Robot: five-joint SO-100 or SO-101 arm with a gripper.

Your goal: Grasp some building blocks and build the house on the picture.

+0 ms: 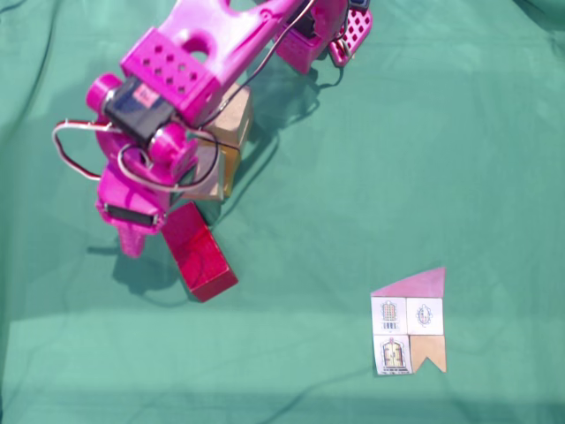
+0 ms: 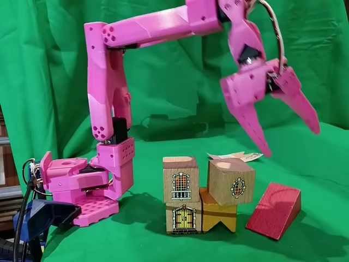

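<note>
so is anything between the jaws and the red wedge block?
Nothing visible. In a fixed view the gripper hangs open in the air above the red block, which lies alone on the green cloth to the right of the stacked blocks. The path straight down looks free.

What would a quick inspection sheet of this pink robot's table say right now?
Surface: green cloth, wrinkled, covering the table and hung as a backdrop.
Job's things: two pale window blocks sit on a door block and an ochre notched block; the right upper one sits askew. The dark red wedge block lies beside the stack. The paper house card lies flat, apart.
Clutter: nothing seen.
Grippers: gripper open, empty, raised above the blocks.
Cables: loose wire loops at the wrist; black leads by the base.
Surroundings: blue clamp at the base.
</note>
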